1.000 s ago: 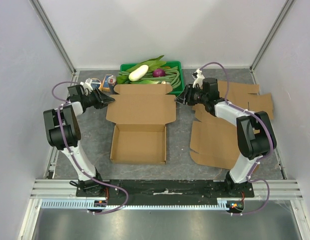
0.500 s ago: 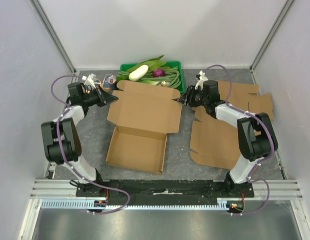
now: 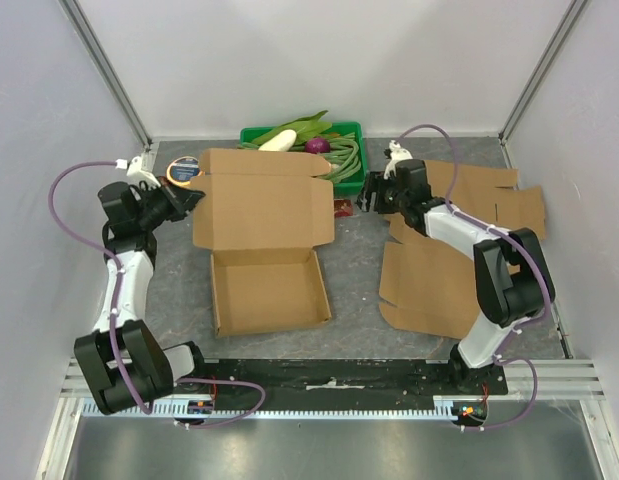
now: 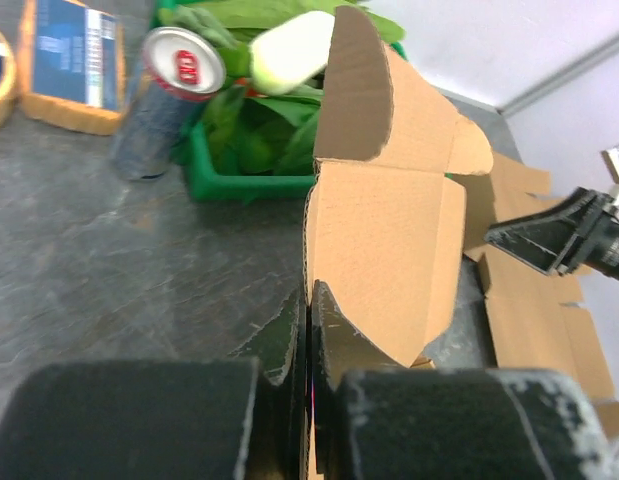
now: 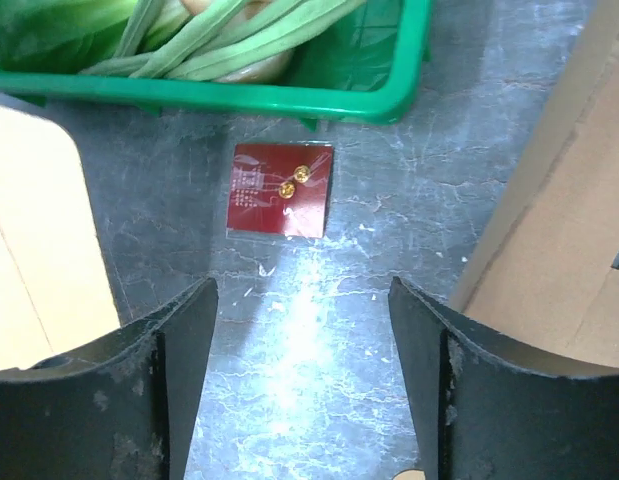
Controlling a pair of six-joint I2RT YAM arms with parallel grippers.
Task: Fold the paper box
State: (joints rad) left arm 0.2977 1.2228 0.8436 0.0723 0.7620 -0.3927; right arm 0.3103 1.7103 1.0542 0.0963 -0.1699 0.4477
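My left arm bends out along the left side, its left claw (image 3: 194, 197) pinched shut on the edge of the box's lid (image 3: 264, 205). My right arm reaches in from the right, and the right claw (image 5: 301, 300) is spread wide over a red card (image 5: 281, 190), holding nothing. The brown cardboard box (image 3: 267, 295) sits mid-surface, its tray open, the lid behind it near the green crate (image 5: 239, 95). Flat cardboard sheets (image 3: 439, 270) lie to the right on the grey surface (image 3: 359, 280), and white walls (image 3: 319, 60) enclose it.
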